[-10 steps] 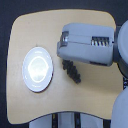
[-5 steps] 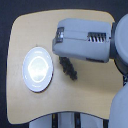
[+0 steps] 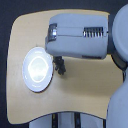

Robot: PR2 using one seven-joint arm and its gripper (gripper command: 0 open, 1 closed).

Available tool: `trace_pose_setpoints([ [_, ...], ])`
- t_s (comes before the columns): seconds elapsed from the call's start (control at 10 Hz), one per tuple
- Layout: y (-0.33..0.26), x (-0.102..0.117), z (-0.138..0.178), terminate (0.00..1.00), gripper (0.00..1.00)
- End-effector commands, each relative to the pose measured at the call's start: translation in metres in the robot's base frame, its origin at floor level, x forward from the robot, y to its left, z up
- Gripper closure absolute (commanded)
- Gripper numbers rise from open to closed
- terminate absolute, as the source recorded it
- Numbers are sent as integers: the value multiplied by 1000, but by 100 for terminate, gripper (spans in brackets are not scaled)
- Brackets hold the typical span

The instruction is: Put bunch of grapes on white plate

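Observation:
The white plate [image 3: 36, 70] lies on the tan table toward the exterior view's left. My arm's big grey forearm covers the table's middle. A small dark lump pokes out from under its lower left edge, just right of the plate's rim. That lump is my gripper [image 3: 60, 64] and the bunch of grapes [image 3: 62, 69] blurred together. The fingers cannot be told apart from the berries. The lump travels with the arm, so the gripper appears shut on the grapes, held close to the plate's right rim and not over the plate.
The tan table [image 3: 80, 95] has rounded corners, and its front edge runs along the bottom of the view. The robot's grey body [image 3: 120, 60] fills the exterior view's right side. Dark and white base parts show below the table's front edge.
The arm and the dark lump under it have shifted toward the exterior view's left, closer to the plate's rim. The plate has not moved.

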Motion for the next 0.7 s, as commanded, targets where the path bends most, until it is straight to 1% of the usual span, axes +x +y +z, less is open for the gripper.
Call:
trace_pose_setpoints([
  [0.0, 28, 5, 61, 0, 100],
  [0.1, 39, 7, 61, 0, 100],
  [0.2, 49, 10, 54, 0, 100],
  [0.3, 65, 15, 41, 0, 100],
  [0.6, 116, 13, 5, 0, 100],
])
